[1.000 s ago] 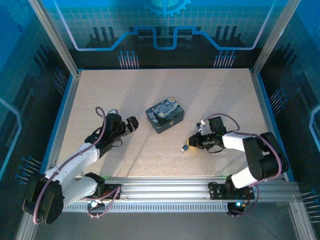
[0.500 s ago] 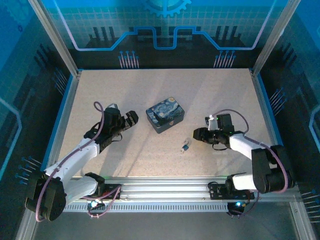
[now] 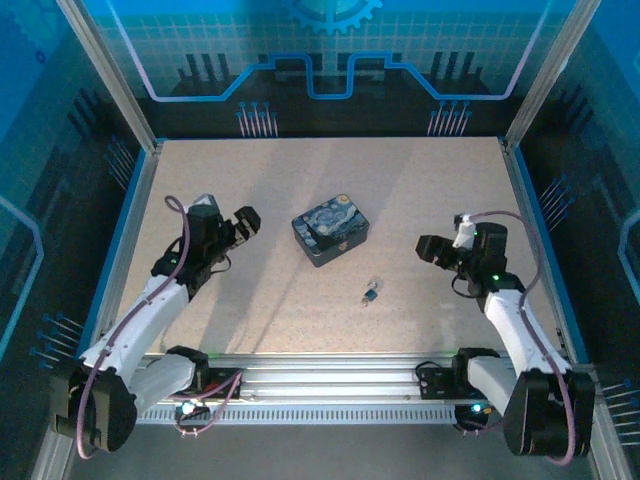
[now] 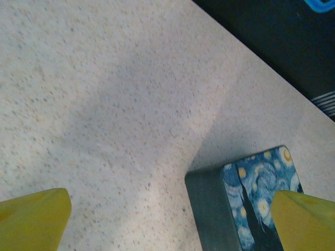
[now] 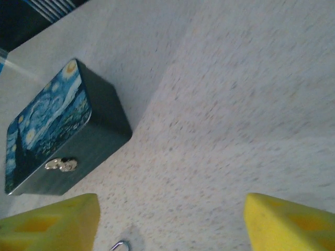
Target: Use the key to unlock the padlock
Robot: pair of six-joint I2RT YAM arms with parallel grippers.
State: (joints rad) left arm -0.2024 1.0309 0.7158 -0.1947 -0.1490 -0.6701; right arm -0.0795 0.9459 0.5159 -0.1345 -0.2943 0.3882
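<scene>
The tiny bluish padlock (image 3: 371,293) lies on the table, in front of the tin and between the two arms. Its silvery shackle (image 5: 120,246) peeks in at the bottom edge of the right wrist view. The key is too small to tell apart from the padlock. My right gripper (image 3: 428,247) hangs open to the right of the padlock, apart from it, with nothing between its yellow fingers (image 5: 49,225). My left gripper (image 3: 245,222) stands open left of the tin, holding nothing. Table and part of the tin show between its yellow fingertips (image 4: 31,219).
A rectangular Starry Night tin (image 3: 330,230) sits mid-table with its clasp (image 5: 61,165) on the side facing the right wrist; its corner (image 4: 246,204) is near the left gripper. Blue-edged walls (image 3: 130,215) border the speckled table.
My right gripper has opened, let go of the padlock and pulled back to the right and away from it. The left arm has drawn back to the left, away from the tin.
</scene>
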